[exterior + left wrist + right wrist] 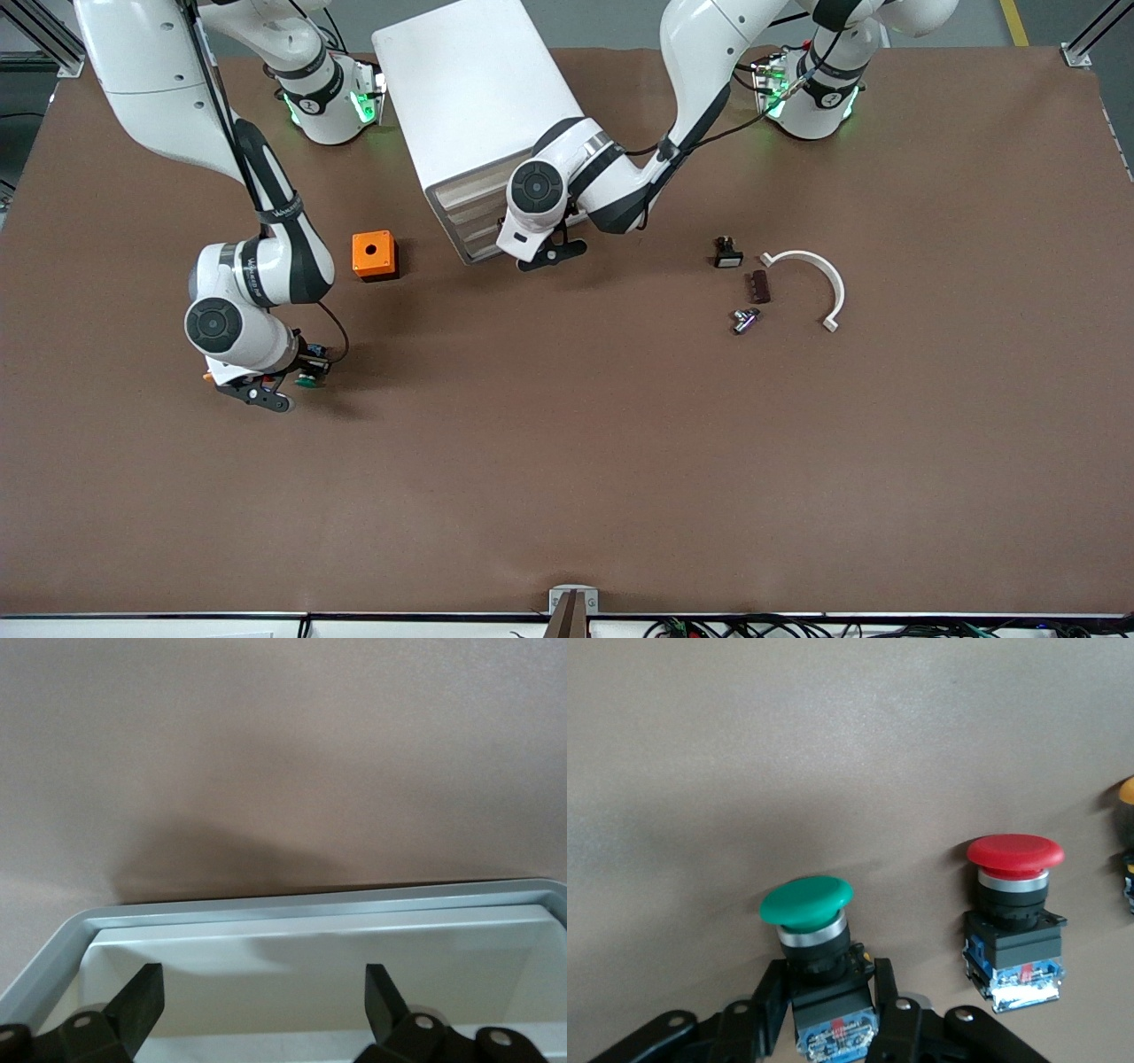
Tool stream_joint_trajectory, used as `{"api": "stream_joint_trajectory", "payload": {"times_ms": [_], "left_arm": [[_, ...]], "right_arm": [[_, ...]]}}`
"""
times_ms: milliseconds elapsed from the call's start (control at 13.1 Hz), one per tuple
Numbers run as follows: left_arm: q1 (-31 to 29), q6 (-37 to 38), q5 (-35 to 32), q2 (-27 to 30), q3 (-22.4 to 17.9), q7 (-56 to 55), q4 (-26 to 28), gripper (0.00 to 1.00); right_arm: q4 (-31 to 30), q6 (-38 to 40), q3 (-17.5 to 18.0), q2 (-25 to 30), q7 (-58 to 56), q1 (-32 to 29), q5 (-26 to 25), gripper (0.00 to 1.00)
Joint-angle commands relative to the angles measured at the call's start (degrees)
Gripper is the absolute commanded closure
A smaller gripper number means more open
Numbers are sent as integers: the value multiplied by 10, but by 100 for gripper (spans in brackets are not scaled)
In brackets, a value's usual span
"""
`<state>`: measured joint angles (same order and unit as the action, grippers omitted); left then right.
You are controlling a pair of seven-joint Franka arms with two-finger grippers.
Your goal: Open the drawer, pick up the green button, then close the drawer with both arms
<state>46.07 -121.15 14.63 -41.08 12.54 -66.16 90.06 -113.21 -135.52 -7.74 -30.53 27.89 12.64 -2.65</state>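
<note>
My right gripper [266, 390] [828, 979] is shut on the dark body of the green-capped button [806, 902] [307, 380], low over the table toward the right arm's end. The white cabinet [461, 89] stands between the arms' bases. My left gripper [551, 254] [264, 997] is open and empty at the cabinet's drawer front. Its fingers [142, 1001] are spread over the inside of a cream-white drawer [310, 904] that stands pulled out. That part of the drawer looks empty. In the front view the left wrist hides only the right part of this drawer.
A red-capped button [1014, 904] and the edge of a yellow-capped one [1127, 790] sit on the table beside the green one. An orange box [374, 255] lies near the cabinet. A black switch [727, 252], brown block [759, 285], metal part [746, 320] and white curved piece [823, 264] lie toward the left arm's end.
</note>
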Motion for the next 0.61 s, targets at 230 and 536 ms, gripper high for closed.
{"api": "stream_joint_trajectory", "payload": {"times_ms": [230,536], "left_arm": [[5,-1,1,14,-9,-22,2,0],[-53,-1,-131,70,-62,-21,-9,0]], "right_arm": [[5,107,4,83,72,15,-13,0],[22,239,8,188,57,46,-11,0]]}}
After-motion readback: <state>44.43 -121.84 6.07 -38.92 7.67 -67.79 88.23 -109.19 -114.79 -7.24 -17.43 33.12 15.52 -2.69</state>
